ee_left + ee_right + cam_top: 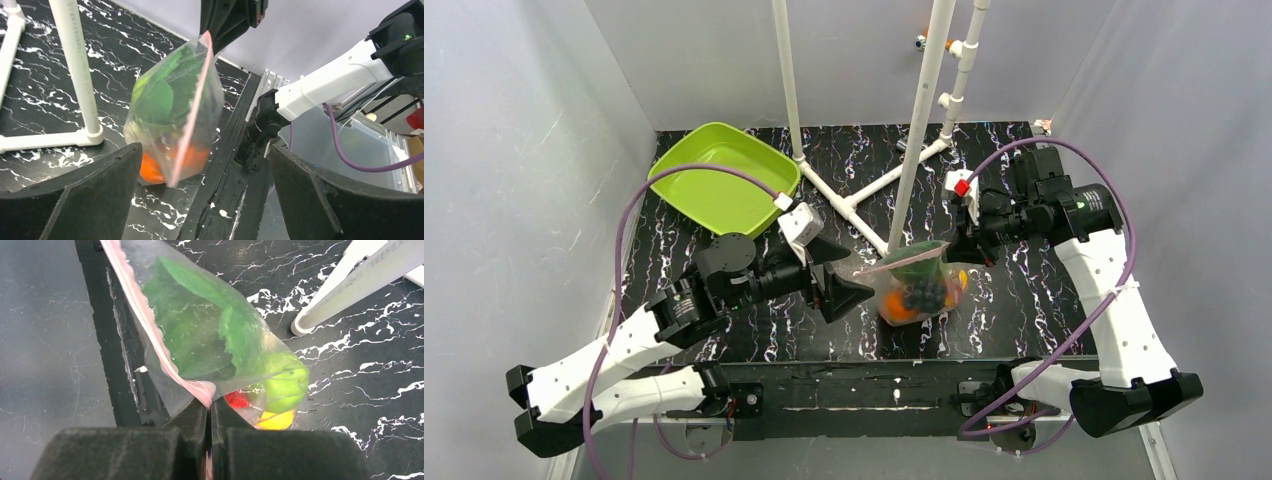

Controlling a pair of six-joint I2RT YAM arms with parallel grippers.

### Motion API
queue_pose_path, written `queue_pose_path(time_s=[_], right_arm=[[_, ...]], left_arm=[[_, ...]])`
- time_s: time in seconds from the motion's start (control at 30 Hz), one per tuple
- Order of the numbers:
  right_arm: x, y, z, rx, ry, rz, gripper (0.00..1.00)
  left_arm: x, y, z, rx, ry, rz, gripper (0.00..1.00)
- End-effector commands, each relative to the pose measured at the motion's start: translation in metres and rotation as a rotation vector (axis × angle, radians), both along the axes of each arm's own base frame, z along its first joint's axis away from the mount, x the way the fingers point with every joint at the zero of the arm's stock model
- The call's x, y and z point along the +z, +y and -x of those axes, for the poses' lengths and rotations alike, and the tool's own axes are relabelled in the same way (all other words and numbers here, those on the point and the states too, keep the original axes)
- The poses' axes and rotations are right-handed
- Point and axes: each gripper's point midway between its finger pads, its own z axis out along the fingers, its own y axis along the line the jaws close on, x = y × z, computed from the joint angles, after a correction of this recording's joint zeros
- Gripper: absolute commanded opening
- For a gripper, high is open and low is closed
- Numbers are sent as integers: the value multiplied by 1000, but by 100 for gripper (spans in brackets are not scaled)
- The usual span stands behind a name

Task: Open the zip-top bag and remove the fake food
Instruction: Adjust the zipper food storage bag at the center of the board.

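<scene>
The zip-top bag hangs by one end of its pink zip strip near the table's front edge. My right gripper is shut on that corner of the strip, above the bag. Through the clear plastic the fake food shows: a green leafy piece, a green apple, a yellow lemon, a red piece, dark grapes and an orange. My left gripper stands wide open just left of the bag, the strip's free end between its fingers.
A lime-green tray sits at the back left. A white pipe frame rises right behind the bag, its foot beside it. The black front rail runs close under the bag.
</scene>
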Motion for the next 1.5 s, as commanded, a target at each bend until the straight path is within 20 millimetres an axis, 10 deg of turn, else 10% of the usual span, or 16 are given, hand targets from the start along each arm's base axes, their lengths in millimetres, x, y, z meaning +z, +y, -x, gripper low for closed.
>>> queue_pose_path(time_s=[0.0, 0.63, 0.97, 1.37, 1.47], right_arm=[[12, 10, -10, -32, -10, -64, 1], [-8, 16, -2, -3, 54, -103, 1], [-8, 17, 1, 8, 56, -111, 1], [-8, 18, 4, 24, 66, -117, 1], [-8, 18, 4, 26, 67, -118, 1]], left_arm=[[21, 13, 0, 5, -104, 9, 98], [40, -49, -28, -231, -17, -23, 98], [11, -75, -52, -255, -22, -126, 96], [-18, -98, -61, -411, -226, -197, 58], [-23, -103, -56, -459, -198, -189, 22]])
